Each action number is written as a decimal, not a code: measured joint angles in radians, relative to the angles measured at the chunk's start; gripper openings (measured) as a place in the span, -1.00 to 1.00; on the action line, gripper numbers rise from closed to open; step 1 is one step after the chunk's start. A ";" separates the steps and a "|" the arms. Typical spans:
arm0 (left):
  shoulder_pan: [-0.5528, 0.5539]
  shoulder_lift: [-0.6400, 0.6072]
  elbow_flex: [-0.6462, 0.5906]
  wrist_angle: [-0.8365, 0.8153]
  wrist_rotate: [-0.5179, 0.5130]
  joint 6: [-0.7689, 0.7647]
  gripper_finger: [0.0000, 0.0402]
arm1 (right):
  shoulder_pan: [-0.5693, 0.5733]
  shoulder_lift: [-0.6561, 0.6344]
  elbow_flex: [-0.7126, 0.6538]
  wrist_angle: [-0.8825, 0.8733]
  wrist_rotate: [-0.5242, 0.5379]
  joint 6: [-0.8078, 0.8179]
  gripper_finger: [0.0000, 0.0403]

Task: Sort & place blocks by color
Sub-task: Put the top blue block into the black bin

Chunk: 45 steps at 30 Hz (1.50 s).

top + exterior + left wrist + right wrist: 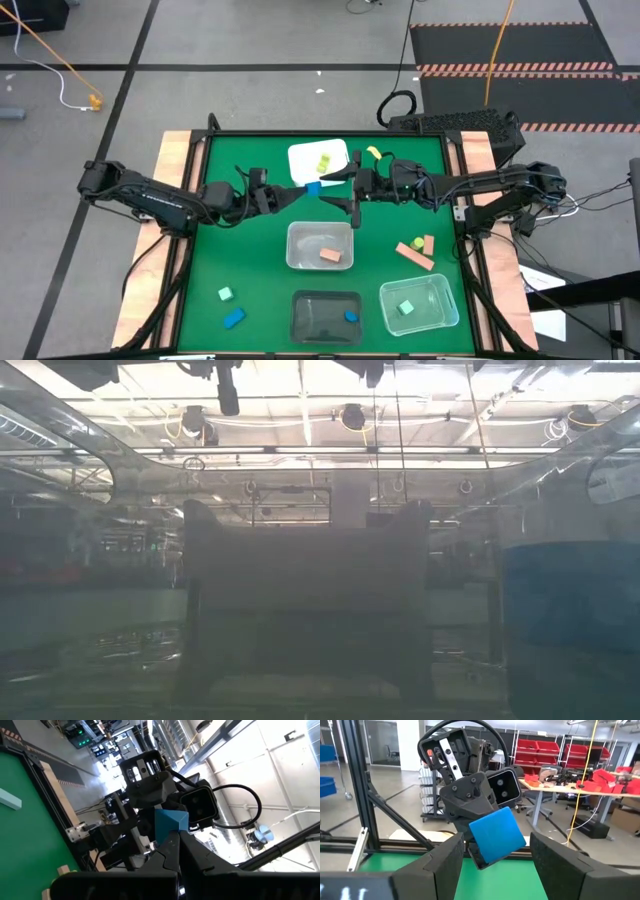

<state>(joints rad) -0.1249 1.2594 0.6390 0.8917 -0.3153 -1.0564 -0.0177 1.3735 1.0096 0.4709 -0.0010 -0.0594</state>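
Observation:
My left gripper reaches in from the table's left over the middle of the green mat and is shut on a blue block. My right gripper faces it from the right and is open. In the right wrist view its two fingers stand on either side of the blue block, with a gap on each side. Loose blocks lie on the mat: mint, blue, salmon and yellow. My left gripper pinches the blue block between its two fingers, only at their free ends. The fingers come level from the table's left. The block is lifted clear above the mat, tilted, and sticks out past the fingertips toward the right gripper.
A white tub at the far side holds yellow-green blocks. A clear tub holds a salmon block, a dark tub a blue one, and a clear tub a mint one. Tubs stand right in front of the low view.

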 joint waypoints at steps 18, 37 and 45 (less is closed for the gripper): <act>0.000 0.000 0.000 -0.005 0.000 -0.053 -1.00 | -0.001 0.016 0.000 0.026 0.000 -0.040 0.09; 0.000 0.050 0.027 -0.014 -0.010 -0.073 -1.00 | -0.001 0.103 0.001 0.130 0.000 -0.031 -0.02; 0.000 0.050 0.027 -0.011 -0.011 -0.075 -1.00 | 0.000 0.104 0.000 0.130 -0.003 -0.031 -0.42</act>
<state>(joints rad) -0.1249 1.3090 0.6659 0.8803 -0.3267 -1.1316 -0.0174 1.4771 1.0100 0.6014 -0.0044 -0.0906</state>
